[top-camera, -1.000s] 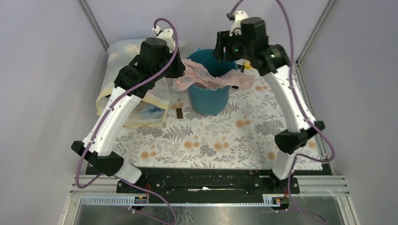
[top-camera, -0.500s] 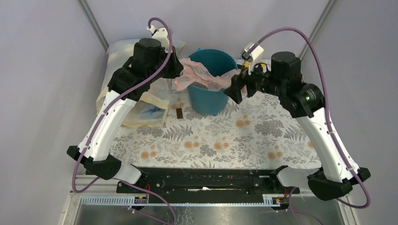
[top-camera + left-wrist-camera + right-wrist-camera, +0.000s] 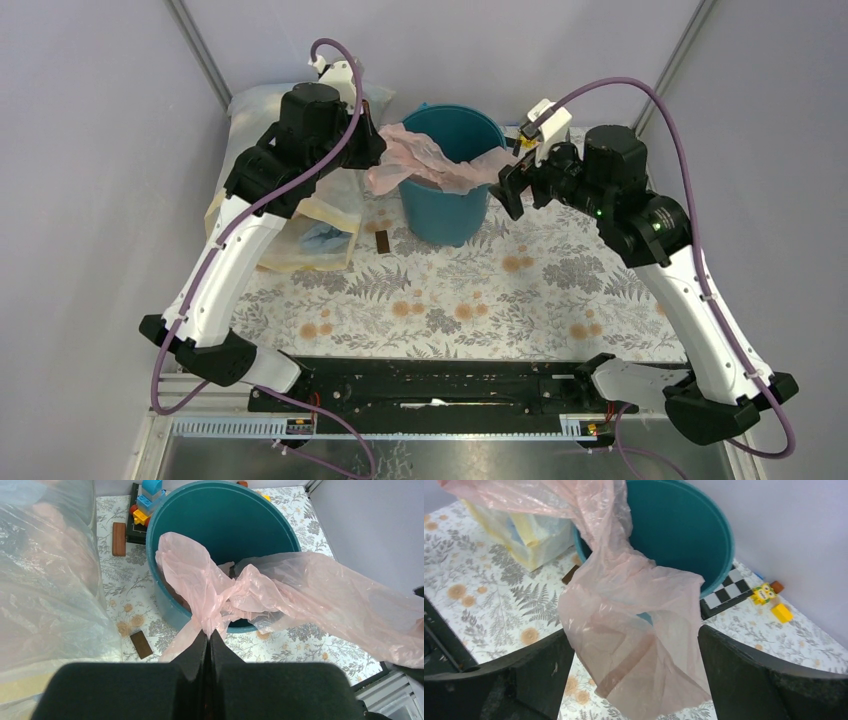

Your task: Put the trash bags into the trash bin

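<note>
The teal-blue trash bin [image 3: 448, 205] stands at the back middle of the table; it also shows in the left wrist view [image 3: 220, 535] and the right wrist view [image 3: 679, 525]. A pale-pink trash bag [image 3: 435, 165] is draped across its near rim, part inside, part hanging outside. My left gripper [image 3: 372, 150] is shut on one bunched end of the bag [image 3: 210, 605], left of the bin. My right gripper [image 3: 508, 190] is open just right of the bin, its fingers either side of the bag's loose hanging end [image 3: 634, 645] without pinching it.
A large cloudy yellowish-white sack [image 3: 300, 215] lies left of the bin, also filling the left of the left wrist view [image 3: 45, 580]. A small brown block [image 3: 382, 241] lies in front of the bin. Toy bricks [image 3: 769, 600] and a checkered board [image 3: 724, 596] sit behind the bin on the right.
My right arm swung sideways from above the bin to its right side, then edged closer to the bag's hanging end. The left gripper kept its hold and barely moved.
</note>
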`<state>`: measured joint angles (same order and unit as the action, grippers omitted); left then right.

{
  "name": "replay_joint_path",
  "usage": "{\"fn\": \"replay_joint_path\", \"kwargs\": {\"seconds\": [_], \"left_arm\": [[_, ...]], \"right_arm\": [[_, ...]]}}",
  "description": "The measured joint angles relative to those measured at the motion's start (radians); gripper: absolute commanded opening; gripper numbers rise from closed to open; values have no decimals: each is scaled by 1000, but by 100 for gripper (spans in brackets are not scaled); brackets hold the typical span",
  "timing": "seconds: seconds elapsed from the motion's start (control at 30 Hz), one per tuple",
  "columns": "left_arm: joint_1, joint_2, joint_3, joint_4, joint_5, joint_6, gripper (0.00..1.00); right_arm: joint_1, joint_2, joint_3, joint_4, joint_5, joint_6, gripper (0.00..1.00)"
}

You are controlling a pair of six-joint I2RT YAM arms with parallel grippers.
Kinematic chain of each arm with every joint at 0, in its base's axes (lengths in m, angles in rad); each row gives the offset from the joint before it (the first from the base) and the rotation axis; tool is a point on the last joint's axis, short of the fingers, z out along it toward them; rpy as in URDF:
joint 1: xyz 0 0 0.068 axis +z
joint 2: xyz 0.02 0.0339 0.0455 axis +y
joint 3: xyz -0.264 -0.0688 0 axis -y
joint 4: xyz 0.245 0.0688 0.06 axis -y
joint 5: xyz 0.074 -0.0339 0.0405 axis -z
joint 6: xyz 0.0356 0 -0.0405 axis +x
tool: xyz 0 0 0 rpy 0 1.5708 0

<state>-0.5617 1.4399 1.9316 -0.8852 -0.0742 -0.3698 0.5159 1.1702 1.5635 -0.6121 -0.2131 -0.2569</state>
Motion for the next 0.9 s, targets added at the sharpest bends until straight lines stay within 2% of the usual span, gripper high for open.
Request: {"fn": "replay_joint_path", "kwargs": {"seconds": [0.03, 0.07, 0.13, 0.23, 0.4, 0.7, 0.9], "left_arm": [[1, 0, 0, -3, -3, 0, 0], [1, 0, 0, -4, -6, 0, 0], [3, 0, 0, -4, -16, 0, 0], [5, 0, 2, -7, -46, 2, 0], [10, 1, 22, -37, -119, 9, 0], [19, 11, 76, -99, -286, 31, 1], [43, 84, 134, -108, -328, 42, 17]], "right_arm": [[0, -8, -3, 5, 15, -2, 60], [0, -18, -6, 11, 33, -4, 45], [0, -37, -9, 28, 68, -4, 18], [0, -65, -9, 58, 119, 13, 3], [0, -55, 21, 73, 179, 60, 0], [-4, 142, 216, 7, 461, 206, 0], [-38, 289, 383, -53, 517, 302, 0]]}}
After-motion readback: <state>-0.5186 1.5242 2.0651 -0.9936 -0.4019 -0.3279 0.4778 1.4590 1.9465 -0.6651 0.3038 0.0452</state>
